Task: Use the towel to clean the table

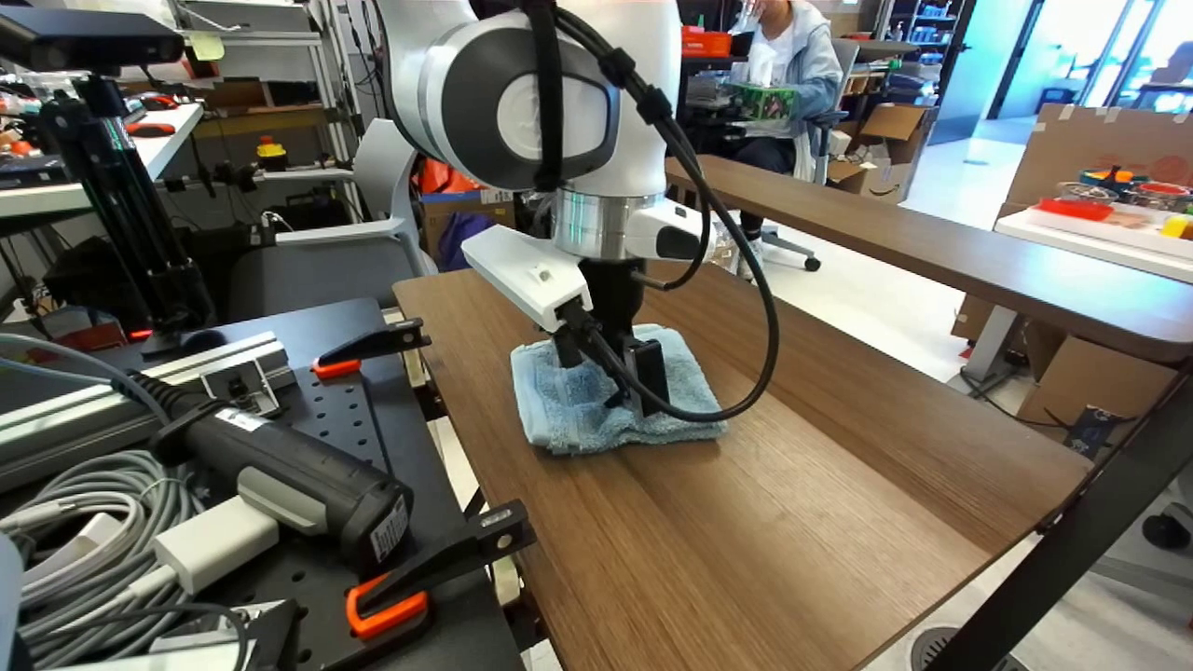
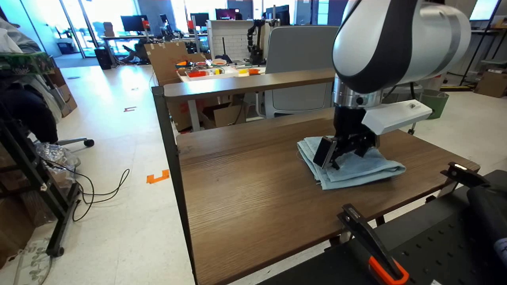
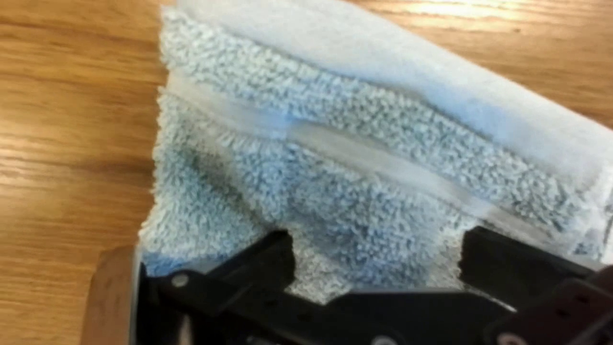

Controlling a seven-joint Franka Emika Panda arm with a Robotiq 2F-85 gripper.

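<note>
Plainly, jaws: standing apart, a wide gap between them, blue terry of the towel (image 3: pixel 345 177) showing in that gap.
Fingers (image 3: pixel 512 268): black, one to each side, tips down at the towel; whether they press into it I cannot tell.
Gripper (image 3: pixel 377 256): pointing down, over the towel in both exterior views.
Towel: light blue, folded in layers, lying on the table (image 1: pixel 802 540) beneath the gripper; its top layer is creased near the fingers, and a smooth woven band crosses it in the wrist view.
Casing (image 1: pixel 531 275): white, jutting out at the wrist.
Cable (image 1: pixel 773 326): black, looping beside the gripper and passing in front of the towel in an exterior view.
Arm (image 1: pixel 485 107): white and grey, reaching down from above.
Table: brown, wood-grained.
Clamps (image 1: pixel 447 559): two, black and orange, at the edge of a dark bench (image 1: pixel 466 624) beside the table.
Handheld device (image 1: pixel 289 475): black, lying on the bench near looped grey cables (image 1: pixel 163 494).
Raised shelf (image 2: pixel 245 84): brown, along the table's side opposite the bench.
Chair (image 2: pixel 301 59): grey, beyond the shelf.
Person (image 1: pixel 811 56): seated in the background, head partly out of frame, near a green box (image 1: pixel 766 102).
</note>
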